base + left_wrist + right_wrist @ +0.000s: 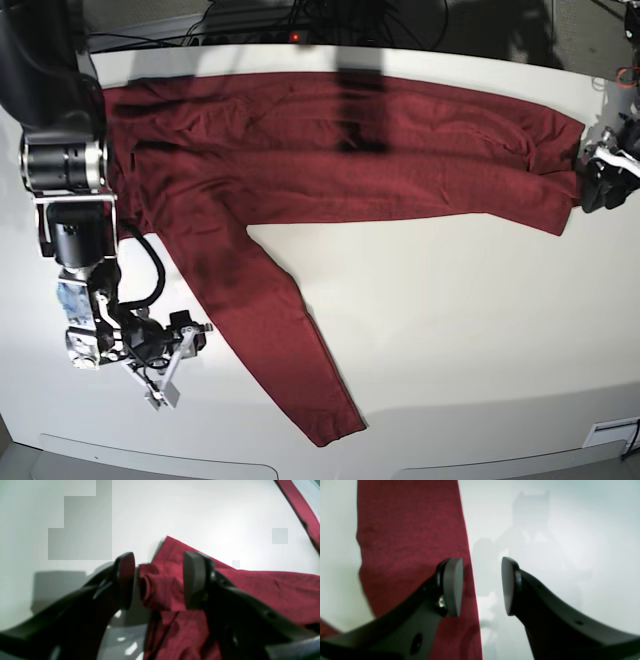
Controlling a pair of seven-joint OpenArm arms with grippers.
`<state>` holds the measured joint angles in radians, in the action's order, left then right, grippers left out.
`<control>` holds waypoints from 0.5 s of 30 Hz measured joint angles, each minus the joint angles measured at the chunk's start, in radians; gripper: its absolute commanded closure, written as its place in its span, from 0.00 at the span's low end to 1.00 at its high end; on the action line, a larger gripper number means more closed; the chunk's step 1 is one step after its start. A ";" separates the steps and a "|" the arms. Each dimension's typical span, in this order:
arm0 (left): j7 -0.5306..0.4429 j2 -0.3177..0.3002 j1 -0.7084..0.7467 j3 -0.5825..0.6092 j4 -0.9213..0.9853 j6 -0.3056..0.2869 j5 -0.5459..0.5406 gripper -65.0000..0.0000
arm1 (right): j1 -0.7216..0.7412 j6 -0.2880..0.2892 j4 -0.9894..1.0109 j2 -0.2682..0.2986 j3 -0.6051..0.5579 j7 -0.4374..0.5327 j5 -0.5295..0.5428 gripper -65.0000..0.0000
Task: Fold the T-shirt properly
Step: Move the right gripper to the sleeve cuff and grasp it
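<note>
I count one T-shirt (330,150), dark red, and it is the only garment I see. It lies on one white table (470,340). I see two arms, each with one gripper: the left gripper (597,172) and the right gripper (168,375), so two grippers. Each gripper has two fingers, four in total. Some dark cables (260,25) lie behind the table; their number I cannot tell.
</note>
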<state>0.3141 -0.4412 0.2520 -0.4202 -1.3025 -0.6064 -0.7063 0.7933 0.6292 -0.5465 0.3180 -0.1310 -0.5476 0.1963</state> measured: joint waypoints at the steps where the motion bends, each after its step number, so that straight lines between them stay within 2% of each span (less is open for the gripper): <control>1: 0.000 0.004 0.000 0.000 0.000 0.000 0.000 0.53 | 0.013 -0.008 0.036 -0.010 0.000 0.032 -0.039 0.61; 5: 0.002 0.003 0.000 0.000 0.000 0.000 0.001 0.53 | 0.044 -0.023 0.158 -0.030 0.000 0.140 -0.136 0.61; 15: 0.000 0.003 0.000 0.000 0.000 0.001 0.002 0.53 | 0.043 -0.023 0.223 -0.033 0.000 0.140 -0.141 0.61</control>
<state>0.3141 -0.4377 0.2520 -0.4202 -1.3025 -0.6056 -0.7048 0.8368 0.6067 -0.3237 0.2848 -0.1310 -0.4072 0.0555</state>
